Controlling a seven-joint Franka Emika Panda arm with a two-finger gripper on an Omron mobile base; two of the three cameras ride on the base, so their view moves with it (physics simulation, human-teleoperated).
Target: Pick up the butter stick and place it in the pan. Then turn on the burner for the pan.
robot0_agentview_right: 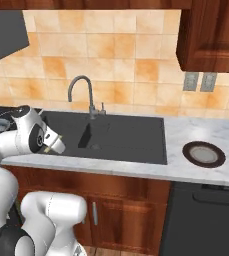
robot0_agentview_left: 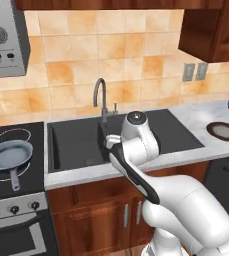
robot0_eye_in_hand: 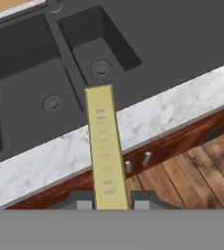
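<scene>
1. I am holding the butter stick (robot0_eye_in_hand: 105, 146) pinched by its near end in my pincer (robot0_eye_in_hand: 112, 201), its long body jutting out in front of me over the marble counter edge (robot0_eye_in_hand: 167, 114) and the dark sink (robot0_eye_in_hand: 30, 78).
2. The pan (robot0_agentview_left: 8, 155) is sitting on the burner (robot0_agentview_left: 1, 175), well off to the left of the sink.
3. I am judging the grip risky: held only at one end, the stick could pivot or slip during the swing and drop into the sink.
</scene>
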